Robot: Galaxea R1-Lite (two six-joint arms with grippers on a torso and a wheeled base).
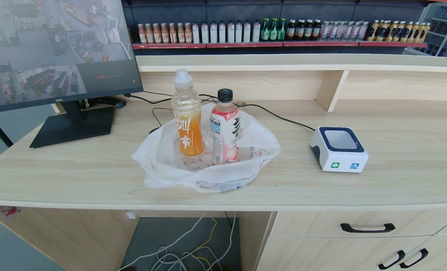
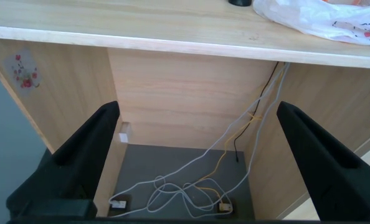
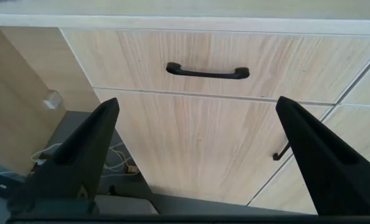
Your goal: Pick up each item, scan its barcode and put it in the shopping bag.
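The white shopping bag (image 1: 159, 158) sits open on the surface (image 1: 58, 169), holding an orange drink bottle (image 1: 187, 124) and a pink-labelled bottle (image 1: 224, 128), both upright, side by side. Below the surface edge, the left gripper (image 2: 197, 109) and right gripper (image 3: 197, 102) have their jaws spread wide and empty.

Monitor (image 1: 58, 49): top and left side cut off by the picture's edge.
Dark object (image 1: 154, 131) behind the shopping bag (image 1: 208, 177): mostly hidden by the bag, unidentifiable.
Left wrist view, shopping bag (image 2: 322, 18): cut off at the picture's edge.
Shelf bottles (image 1: 283, 31): labels too small to tell.
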